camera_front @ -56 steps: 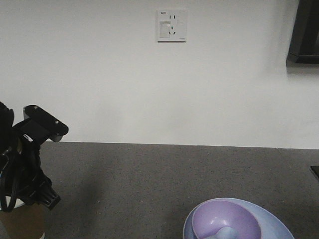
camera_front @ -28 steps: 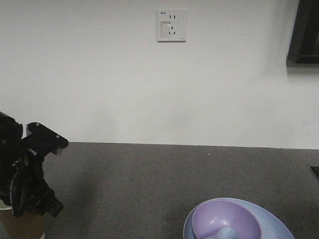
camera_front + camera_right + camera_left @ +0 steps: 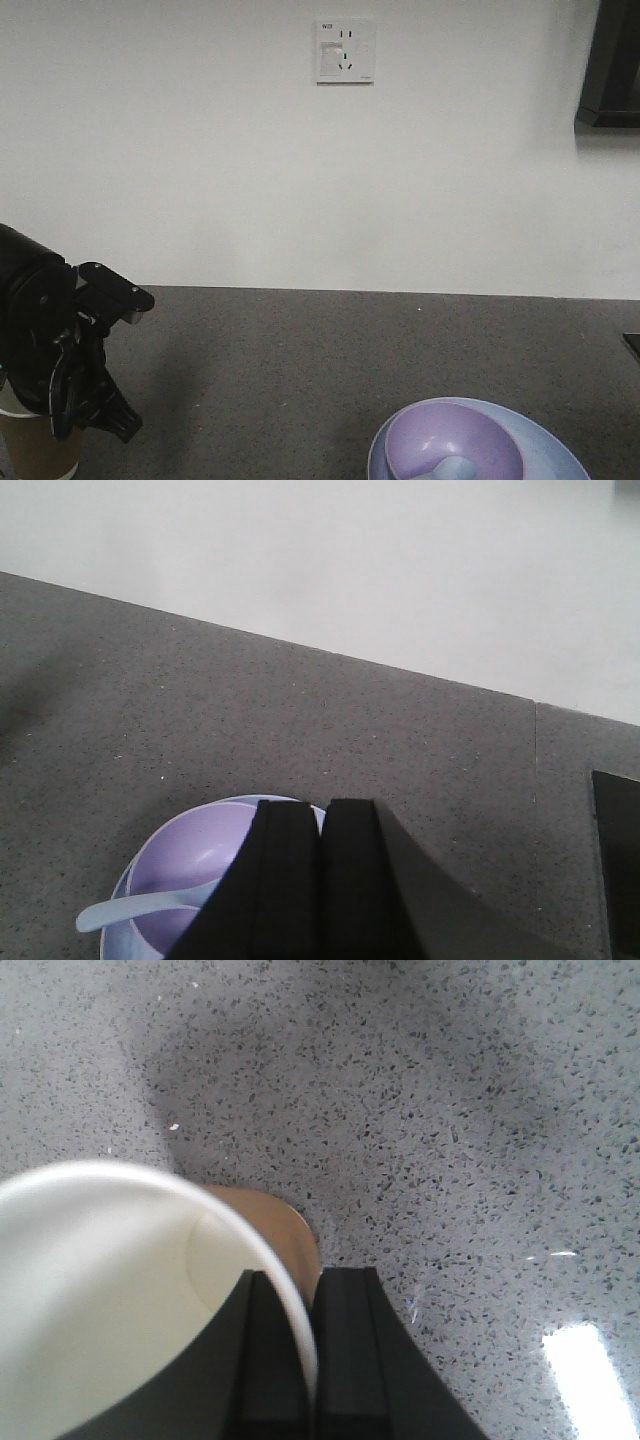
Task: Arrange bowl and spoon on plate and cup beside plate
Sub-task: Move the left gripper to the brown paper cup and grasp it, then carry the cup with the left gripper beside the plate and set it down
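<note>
The brown paper cup [image 3: 100,1300] fills the lower left of the left wrist view, with its white inside facing up. My left gripper [image 3: 312,1290] is shut on the cup's rim, one finger inside and one outside. In the front view the cup [image 3: 35,455] sits at the bottom left under the black left arm [image 3: 60,350]. The lavender bowl [image 3: 455,440] rests on the pale blue plate [image 3: 545,455], and the spoon [image 3: 130,912] lies in the bowl [image 3: 190,860]. My right gripper [image 3: 320,810] hangs shut and empty over the bowl's right side and the plate [image 3: 118,942].
The dark speckled countertop [image 3: 300,360] runs back to a white wall with a socket [image 3: 345,50]. A black object [image 3: 615,860] sits at the counter's right edge. A seam [image 3: 535,750] crosses the counter on the right.
The left arm has sunk lower and swung a little to the right, and its gripper has closed on the cup. Bowl, plate and spoon have not moved.
</note>
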